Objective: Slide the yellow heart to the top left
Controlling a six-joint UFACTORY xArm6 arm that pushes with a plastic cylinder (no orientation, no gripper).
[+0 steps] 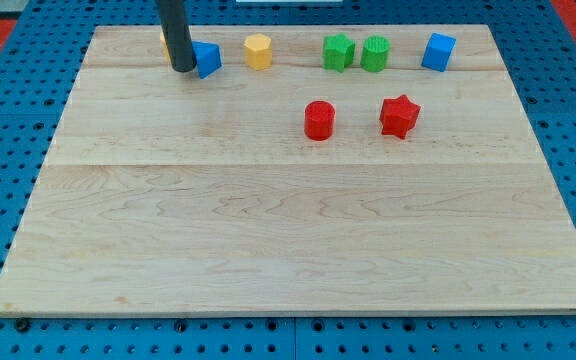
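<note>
My tip rests on the board near the view's top left. A thin sliver of a yellow block shows just left of the rod, and the rod hides most of it, so I cannot make out its shape. A blue block sits right against the tip's right side. A second yellow block, roughly hexagonal, stands further right along the top edge, apart from the tip.
Two green blocks stand side by side at the top, with a blue cube to their right. A red cylinder and a red star lie below them. The wooden board lies on a blue pegboard.
</note>
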